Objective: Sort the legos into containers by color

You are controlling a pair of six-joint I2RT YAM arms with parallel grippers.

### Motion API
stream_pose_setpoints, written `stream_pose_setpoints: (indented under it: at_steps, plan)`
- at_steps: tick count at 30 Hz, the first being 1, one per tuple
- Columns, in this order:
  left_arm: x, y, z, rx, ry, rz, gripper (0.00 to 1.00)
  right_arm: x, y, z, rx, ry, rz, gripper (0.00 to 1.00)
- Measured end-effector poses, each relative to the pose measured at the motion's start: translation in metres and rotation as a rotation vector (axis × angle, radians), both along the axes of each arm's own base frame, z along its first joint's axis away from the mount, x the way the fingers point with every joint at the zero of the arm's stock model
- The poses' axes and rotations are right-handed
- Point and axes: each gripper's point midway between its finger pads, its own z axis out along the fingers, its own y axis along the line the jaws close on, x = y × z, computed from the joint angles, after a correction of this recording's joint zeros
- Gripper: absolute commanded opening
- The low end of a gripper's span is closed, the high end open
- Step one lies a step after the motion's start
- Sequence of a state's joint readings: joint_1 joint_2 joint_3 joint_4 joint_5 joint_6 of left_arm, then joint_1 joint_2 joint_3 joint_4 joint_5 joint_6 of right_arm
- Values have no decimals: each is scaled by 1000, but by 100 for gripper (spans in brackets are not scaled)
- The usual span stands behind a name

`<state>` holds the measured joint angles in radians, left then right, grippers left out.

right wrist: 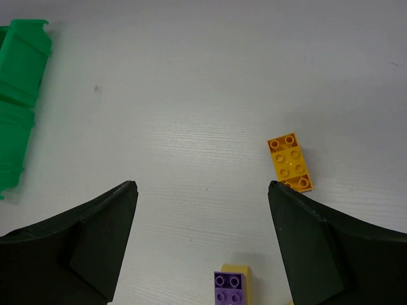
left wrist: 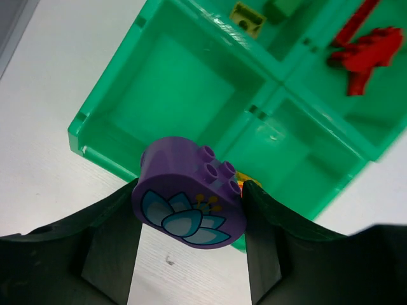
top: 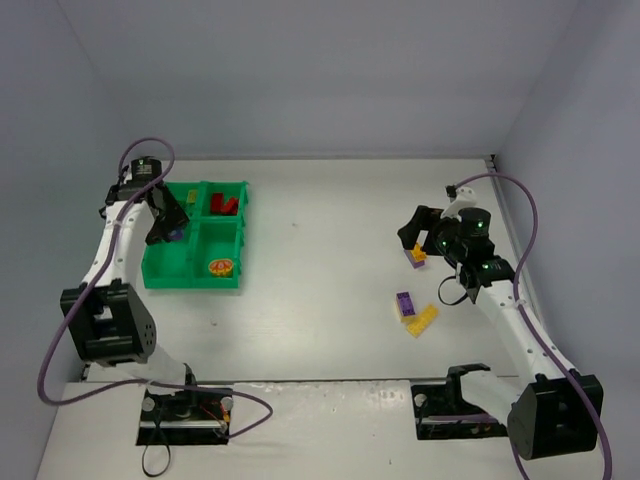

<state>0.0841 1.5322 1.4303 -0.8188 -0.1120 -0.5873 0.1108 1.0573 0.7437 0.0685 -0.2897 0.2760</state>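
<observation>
The left pincer (left wrist: pixel 189 194) is clamped on the purple oval piece (left wrist: pixel 187 210), one finger on each curved side and the studs facing sideways, a grip that keeps it on its side for a drop. It hangs over the left half of the tray (left wrist: pixel 213 35), which sits at the left of the bench (top: pixel 330 215). How high it hangs cannot be told. The tray already shows the colour scheme. A lime brick (left wrist: pixel 248 19) is in the far-left compartment, red bricks (left wrist: pixel 369 47) are in the far-right, and an orange piece (top: pixel 220 267) is in the near-right. The near-left compartment (left wrist: pixel 184 95) holds nothing, so it is probably meant for purple. From the wrist view the oval seems to sit nearer the rim than that compartment's middle, so a small shift inward before release looks wise. Well to the right, the unsorted bricks lie loose on the bench. Among them are an orange brick (right wrist: pixel 290 162) and a purple brick (right wrist: pixel 229 287) resting on a yellow one (right wrist: pixel 236 272). The right pincer (right wrist: pixel 202 187) hangs above them with its fingers spread wide and nothing between them, likely lining up a pick. The purple brick looks like the natural next match.
</observation>
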Motion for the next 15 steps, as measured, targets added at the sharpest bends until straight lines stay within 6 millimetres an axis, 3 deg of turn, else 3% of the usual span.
stream_pose_setpoints:
  at_steps: [2, 4, 5, 7, 8, 12, 15]
  plan:
    - [4, 8, -20, -15, 59, 14, 12, 0, 1, 0, 2, 0, 4, 80]
    - [9, 17, -41, -32, 111, 31, 20, 0, 1, 0, 2, 0, 7, 80]
    - [10, 20, -49, -39, 128, 38, 31, 0, 1, 1, 1, -2, 8, 80]
    - [10, 26, -61, -50, 160, 49, 40, -1, 1, 2, 0, -7, 8, 80]
    - [10, 28, -64, -52, 170, 53, 51, -1, 1, 3, -2, -12, 9, 80]
    - [13, 35, -61, -52, 160, 54, 70, -2, 1, 10, 0, -32, 10, 81]
    - [19, 33, -55, -59, 135, 41, 77, -3, 1, 10, 0, -34, 10, 80]
